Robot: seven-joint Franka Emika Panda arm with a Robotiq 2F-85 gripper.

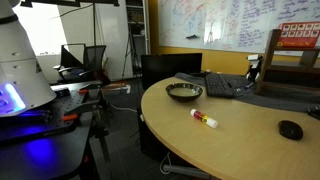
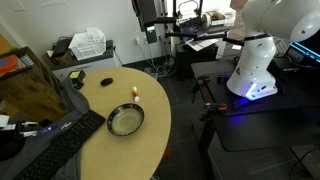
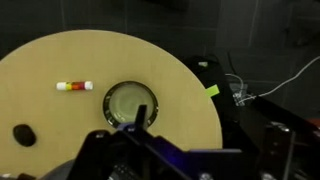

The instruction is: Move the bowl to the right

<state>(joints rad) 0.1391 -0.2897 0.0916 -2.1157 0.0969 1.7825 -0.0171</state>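
Dark with a paler inside, the bowl (image 3: pixel 131 102) stands upright, its opening facing up, near the edge of the wooden table (image 3: pixel 150 55). Being round, it shows no long axis. A white glue stick (image 3: pixel 74 86) lies near it. The gripper (image 3: pixel 137 125) hangs high above the table, fully open.

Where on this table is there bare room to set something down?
Bare wood lies between the glue stick and the mouse, and toward the near edge of the table. It is crowded where the bowl sits near the keyboard.
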